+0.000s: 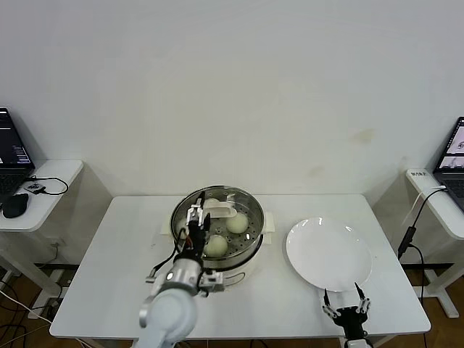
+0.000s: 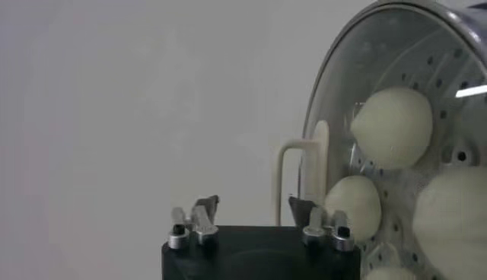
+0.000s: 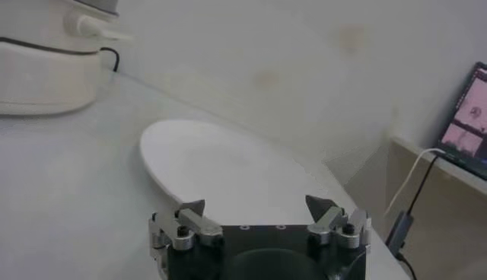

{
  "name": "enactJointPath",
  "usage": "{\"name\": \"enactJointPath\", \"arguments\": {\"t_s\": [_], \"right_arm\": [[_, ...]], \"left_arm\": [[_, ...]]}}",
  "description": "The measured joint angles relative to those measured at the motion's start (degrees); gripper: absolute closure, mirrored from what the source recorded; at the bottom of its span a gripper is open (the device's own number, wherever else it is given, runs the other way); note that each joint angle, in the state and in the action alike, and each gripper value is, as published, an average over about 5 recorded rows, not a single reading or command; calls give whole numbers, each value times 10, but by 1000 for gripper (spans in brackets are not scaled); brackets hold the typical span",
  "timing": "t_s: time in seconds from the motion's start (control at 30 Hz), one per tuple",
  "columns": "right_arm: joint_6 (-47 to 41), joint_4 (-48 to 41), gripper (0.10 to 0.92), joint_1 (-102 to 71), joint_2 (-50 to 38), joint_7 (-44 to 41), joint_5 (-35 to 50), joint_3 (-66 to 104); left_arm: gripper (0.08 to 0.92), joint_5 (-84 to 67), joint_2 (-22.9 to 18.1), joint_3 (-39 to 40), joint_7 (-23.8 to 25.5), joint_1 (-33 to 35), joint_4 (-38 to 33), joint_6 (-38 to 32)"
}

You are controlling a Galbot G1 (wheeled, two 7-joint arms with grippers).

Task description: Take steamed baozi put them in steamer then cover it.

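The steamer [image 1: 246, 250] stands mid-table on its cream base, also seen in the right wrist view [image 3: 46, 61]. The clear glass cover [image 1: 243, 199] lies on it, and its cream bar handle [image 1: 219, 211] [image 2: 300, 175] faces up. Through the glass I see several baozi [image 1: 237, 222] [image 2: 392, 125] on the perforated tray. My left gripper [image 1: 194, 219] [image 2: 253, 204] hovers over the cover's left side. It is open, with nothing between its fingers, and the handle stands just past one fingertip. My right gripper [image 1: 346, 310] [image 3: 255, 204] is open and empty at the table's near right edge.
A bare white plate [image 1: 330, 254] [image 3: 228, 163] lies right of the steamer, just beyond the right gripper. Side tables with laptops [image 1: 11, 156] [image 1: 455, 159] flank the table. A mouse [image 1: 14, 205] and cables lie on the left one.
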Motion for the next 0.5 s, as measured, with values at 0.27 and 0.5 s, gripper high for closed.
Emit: {"name": "enactJointPath", "arguments": {"t_s": [0.27, 0.5], "right_arm": [[5, 0, 203, -4, -5, -7, 8, -1], [14, 10, 203, -14, -12, -17, 25, -9]], "left_arm": [[177, -164, 59, -66, -54, 124, -92, -34], [177, -424, 74, -184, -126, 242, -97, -145]]}}
